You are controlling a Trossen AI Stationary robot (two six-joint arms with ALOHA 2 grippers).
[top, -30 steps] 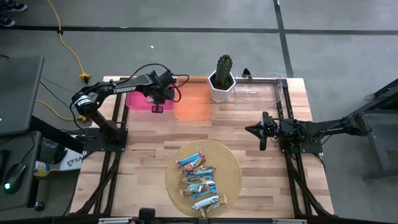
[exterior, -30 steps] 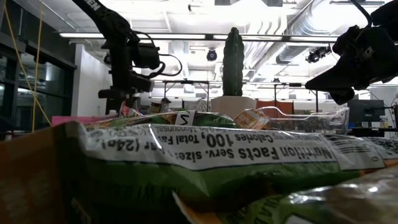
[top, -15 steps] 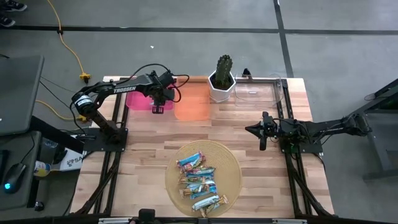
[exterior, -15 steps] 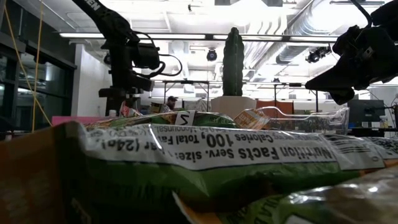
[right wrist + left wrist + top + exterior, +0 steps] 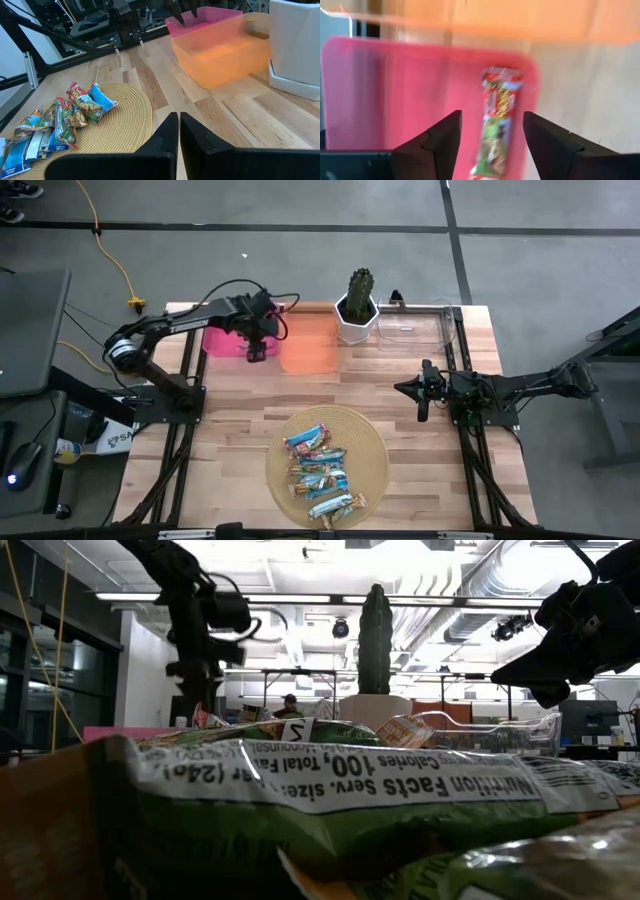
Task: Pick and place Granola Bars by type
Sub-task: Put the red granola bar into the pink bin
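Readable text, low view: green bar wrapper [image 5: 330, 795], printed upside down, "Nutrition Facts", "Calories 100, Total Fat", "Serv. size" and "(24g)". A small white tag [image 5: 294, 730] behind it bears one dark character, not legible. Print on the other wrappers is too small to read.

A wooden desk [image 5: 240, 415] is seen from above, set on a grey floor [image 5: 300, 260]. A round woven mat [image 5: 375, 450] is laid near the desk's front edge. Along the far edge a pink bin [image 5: 222, 343], an orange bin [image 5: 308, 345], a cactus [image 5: 359, 284] in a white pot [image 5: 356, 325] and a clear bin [image 5: 415, 325] are lined up. The pink and orange bins are placed side by side, touching. A yellow cable [image 5: 112, 265] is run across the floor. A person [image 5: 290, 704] is glimpsed far back in the low view.
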